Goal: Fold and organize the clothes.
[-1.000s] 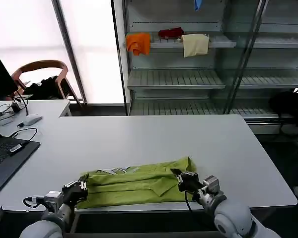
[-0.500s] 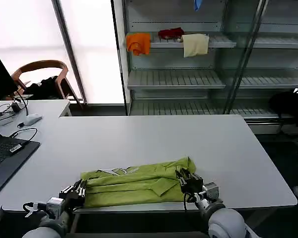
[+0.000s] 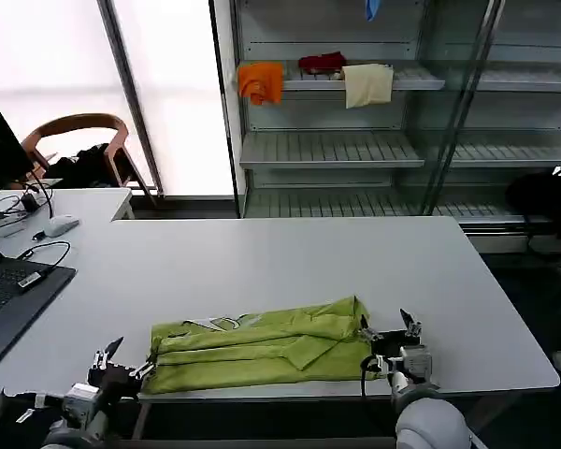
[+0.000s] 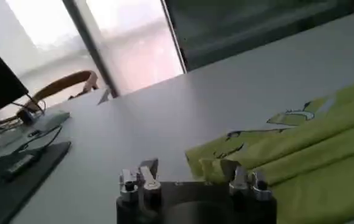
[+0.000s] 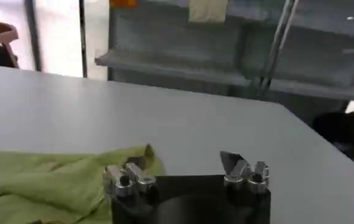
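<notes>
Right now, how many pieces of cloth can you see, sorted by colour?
Lime green T-shirt, on the table: 1
Orange cloth, on the shelf: 1
Dark red cloth, on the shelf: 1
Cream cloth, on the shelf: 1
Total: 4

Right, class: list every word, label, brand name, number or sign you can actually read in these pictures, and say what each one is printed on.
None can be read.
T-shirt: a pale printed graphic shows along its far edge, folded and too small to read as letters.
Laptop at the table's left edge: its keys are too small to read.
Shelves behind: no labels or signs visible.
</notes>
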